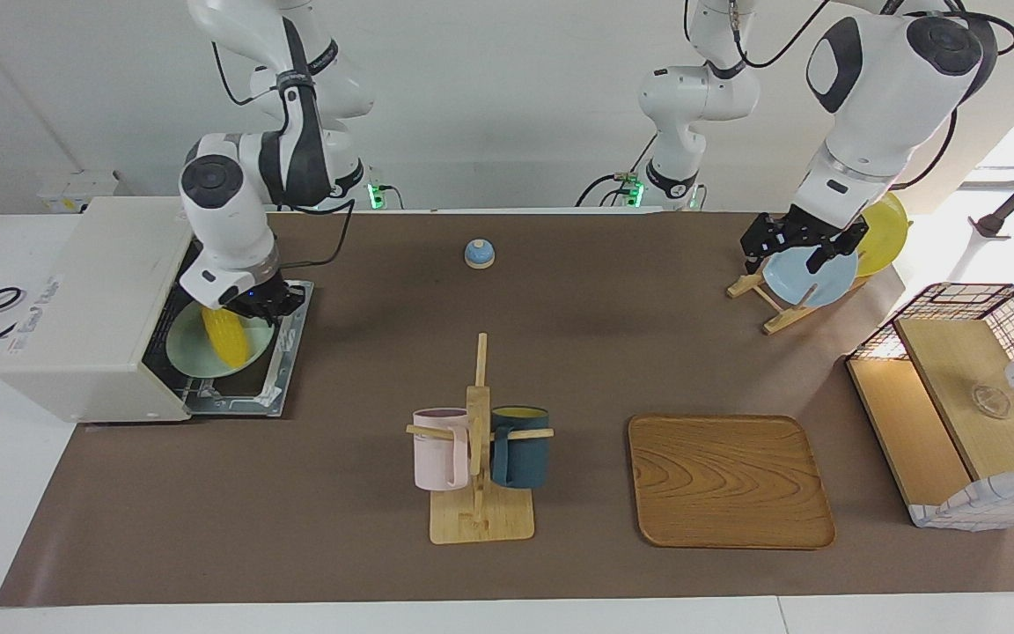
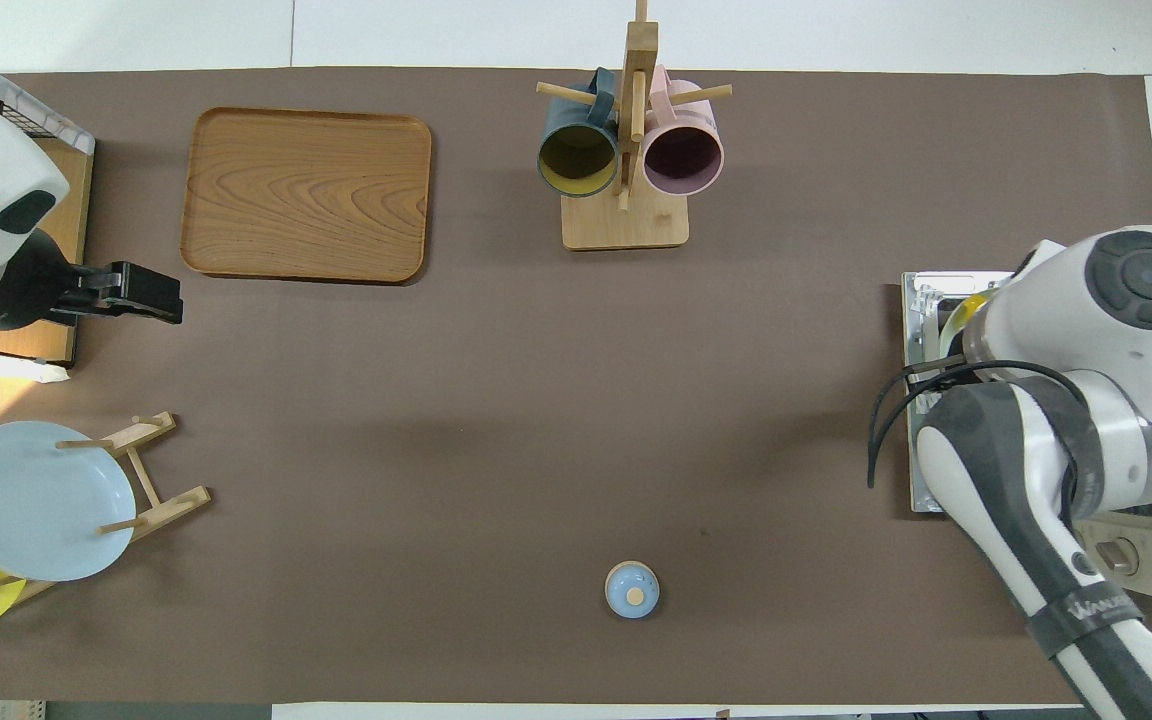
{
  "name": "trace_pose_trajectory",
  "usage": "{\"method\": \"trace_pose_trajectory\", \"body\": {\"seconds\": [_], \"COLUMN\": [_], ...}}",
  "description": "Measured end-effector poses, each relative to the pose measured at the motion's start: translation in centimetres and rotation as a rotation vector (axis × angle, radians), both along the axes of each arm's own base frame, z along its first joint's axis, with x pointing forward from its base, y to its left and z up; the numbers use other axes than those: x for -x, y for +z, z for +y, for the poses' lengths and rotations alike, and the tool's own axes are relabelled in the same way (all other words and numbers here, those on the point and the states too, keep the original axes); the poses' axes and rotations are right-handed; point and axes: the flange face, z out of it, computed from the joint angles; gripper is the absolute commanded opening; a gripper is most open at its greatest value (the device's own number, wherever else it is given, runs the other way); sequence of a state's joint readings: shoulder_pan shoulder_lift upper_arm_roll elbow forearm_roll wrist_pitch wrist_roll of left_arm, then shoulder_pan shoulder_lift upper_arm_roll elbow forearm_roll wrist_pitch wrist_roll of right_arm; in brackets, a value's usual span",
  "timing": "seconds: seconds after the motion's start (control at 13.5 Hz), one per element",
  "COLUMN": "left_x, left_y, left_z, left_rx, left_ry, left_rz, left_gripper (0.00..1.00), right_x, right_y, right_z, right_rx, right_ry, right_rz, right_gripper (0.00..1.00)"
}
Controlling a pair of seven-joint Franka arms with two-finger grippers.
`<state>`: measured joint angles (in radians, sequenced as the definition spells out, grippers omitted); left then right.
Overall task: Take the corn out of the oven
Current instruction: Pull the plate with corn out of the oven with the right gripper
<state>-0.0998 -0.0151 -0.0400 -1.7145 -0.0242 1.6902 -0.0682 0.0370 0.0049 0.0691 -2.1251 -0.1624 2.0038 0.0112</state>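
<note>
The cream-white oven (image 1: pixel 76 299) stands at the right arm's end of the table with its door (image 1: pixel 285 348) folded down flat. A pale green plate (image 1: pixel 186 354) lies at the oven's mouth, partly over the door. The yellow corn (image 1: pixel 227 336) lies on this plate. My right gripper (image 1: pixel 253 306) is low over the door, its fingertips shut on the plate's rim beside the corn. From overhead the right arm hides it, and only a sliver of corn (image 2: pixel 971 303) shows. My left gripper (image 1: pixel 789 251) waits open above the plate rack.
A mug rack (image 1: pixel 478 440) with a pink and a dark blue mug stands mid-table, beside a wooden tray (image 1: pixel 730 480). A small blue bell (image 1: pixel 479 254) sits near the robots. A blue plate (image 1: pixel 811 277) and a yellow plate (image 1: pixel 885 231) lean in a rack. A wire-and-wood basket (image 1: pixel 965 396) stands at the left arm's end.
</note>
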Motion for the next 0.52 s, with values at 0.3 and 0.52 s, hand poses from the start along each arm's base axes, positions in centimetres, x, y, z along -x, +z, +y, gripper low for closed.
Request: {"method": "trace_pose_trajectory", "body": {"seconds": [0.3,0.52], "left_x": [0.0,0.0], "left_y": [0.0,0.0], "left_z": [0.0,0.0], "left_rx": [0.0,0.0], "left_ry": [0.0,0.0], "left_rz": [0.0,0.0], "left_gripper": [1.0,1.0], "right_x": [-0.4,0.3], "right_y": [1.8,0.3], "right_z": [11.7,21.9], "right_rx": [0.042,0.1], "right_ry": [0.025,-0.053], "right_rz": [0.027,0.012], "right_gripper": [0.0,0.0]}}
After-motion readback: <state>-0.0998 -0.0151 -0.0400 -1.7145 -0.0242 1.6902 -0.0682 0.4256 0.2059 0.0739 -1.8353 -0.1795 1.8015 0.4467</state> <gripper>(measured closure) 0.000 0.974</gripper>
